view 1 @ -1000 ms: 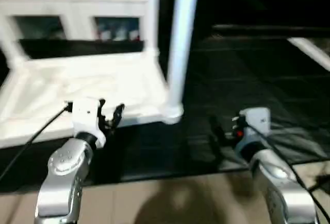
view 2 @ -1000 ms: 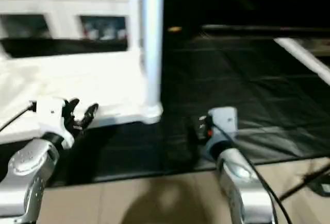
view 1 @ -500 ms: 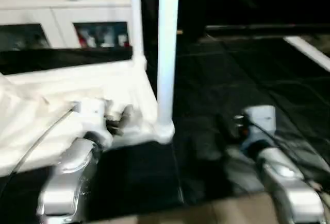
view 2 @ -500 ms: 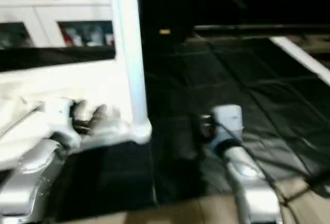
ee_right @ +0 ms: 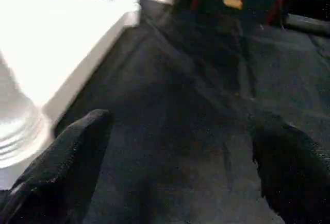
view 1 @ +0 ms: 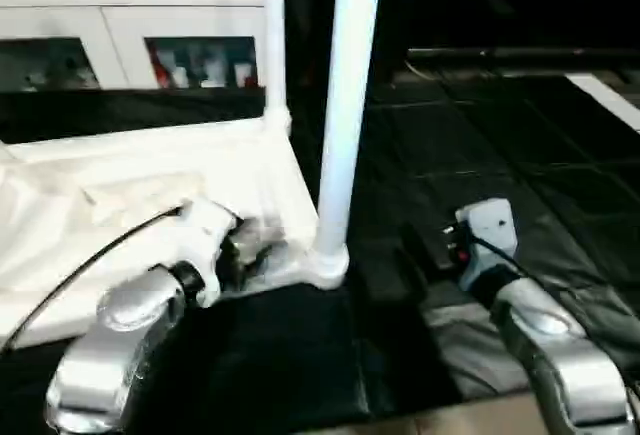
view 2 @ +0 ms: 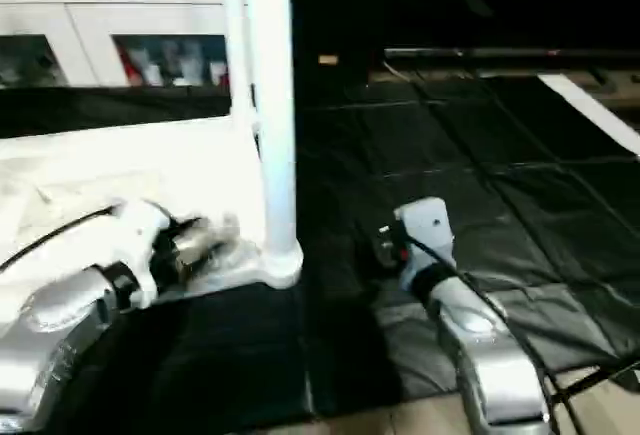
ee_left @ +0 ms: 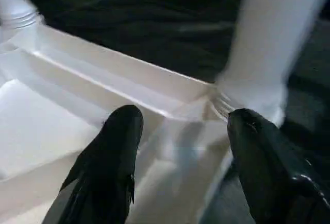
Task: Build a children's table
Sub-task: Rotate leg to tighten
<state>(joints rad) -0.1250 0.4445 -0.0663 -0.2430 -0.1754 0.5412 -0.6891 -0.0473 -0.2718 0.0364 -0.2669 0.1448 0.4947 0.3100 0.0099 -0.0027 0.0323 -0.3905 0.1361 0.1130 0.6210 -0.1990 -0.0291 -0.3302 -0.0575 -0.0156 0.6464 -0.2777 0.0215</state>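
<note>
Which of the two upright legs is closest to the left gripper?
The near leg, at the tabletop's front corner beside the left gripper; the far leg stands behind.

Children's table [view 1: 150, 190]: all white, top and upright legs [view 1: 345, 105] alike. Floor mat [view 1: 480, 165]: black, faint grid of seams. Cabinet [view 1: 120, 15] behind table: white, dark glass doors. Forearms [view 1: 120, 345]: silver. Left end effector [ee_left: 180, 147] and right end effector [ee_right: 175, 162]: black fingers. Strip of floor [view 2: 420, 420] near mat edge: tan.

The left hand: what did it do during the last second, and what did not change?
The left hand moved from in front of the table top onto its near corner, beside the standing leg, open, holding nothing. The right hand stayed open over the black mat.
</note>
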